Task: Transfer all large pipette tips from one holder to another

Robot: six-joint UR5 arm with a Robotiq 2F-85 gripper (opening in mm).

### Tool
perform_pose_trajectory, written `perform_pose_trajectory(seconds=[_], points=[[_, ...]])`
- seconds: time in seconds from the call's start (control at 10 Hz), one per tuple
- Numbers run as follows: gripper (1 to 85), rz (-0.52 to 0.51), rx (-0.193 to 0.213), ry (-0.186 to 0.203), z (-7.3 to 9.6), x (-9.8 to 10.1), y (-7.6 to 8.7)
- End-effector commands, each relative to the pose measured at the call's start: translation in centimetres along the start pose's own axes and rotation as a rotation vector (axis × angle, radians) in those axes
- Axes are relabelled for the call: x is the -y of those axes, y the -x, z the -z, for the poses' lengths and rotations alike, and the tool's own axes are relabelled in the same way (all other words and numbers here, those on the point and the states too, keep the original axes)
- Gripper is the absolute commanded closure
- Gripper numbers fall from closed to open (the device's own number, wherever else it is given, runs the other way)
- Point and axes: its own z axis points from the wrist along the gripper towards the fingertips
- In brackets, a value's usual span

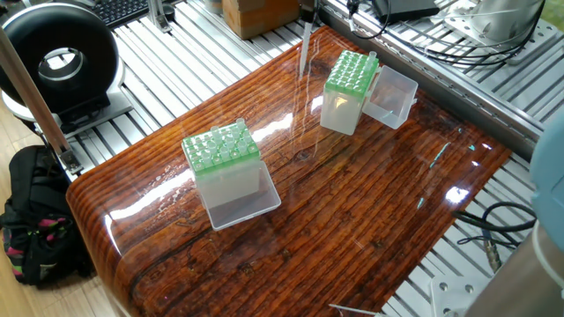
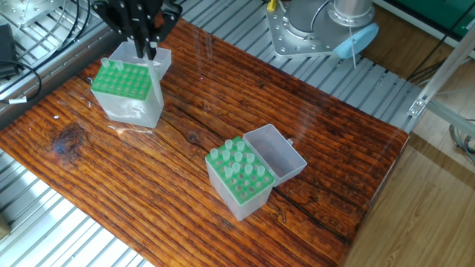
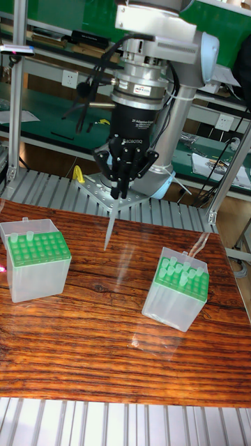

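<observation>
Pipette tip (image 3: 110, 226) hangs clamped in the tool (image 3: 120, 195); tips partly fill the open-lidded holder (image 2: 239, 178).

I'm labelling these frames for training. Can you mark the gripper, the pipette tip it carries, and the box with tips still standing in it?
gripper (image 3: 120, 189), tall fixed view, between its fingertips.
pipette tip (image 3: 110, 224), tall fixed view, mid-shaft.
box with tips (image 2: 239, 178), the other fixed view, green top.

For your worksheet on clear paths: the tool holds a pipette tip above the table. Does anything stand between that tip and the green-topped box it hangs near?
Nothing visible does. The tool grips the pipette tip upright in open air above the table, just beside the green-topped box.
</observation>
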Motion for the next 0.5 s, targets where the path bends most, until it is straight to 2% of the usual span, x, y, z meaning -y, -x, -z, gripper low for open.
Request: perform_pose_trajectory(seconds=[0.0,0.2,0.4], points=[[79.7,-0.048,0.011,-0.032,-0.1,0.8,-1.3],[79.3,-0.007,0.005,-0.015,0.7,3.1,-4.2],[78.7,0.025,0.004,0.002,1.2,5.4,-6.3]])
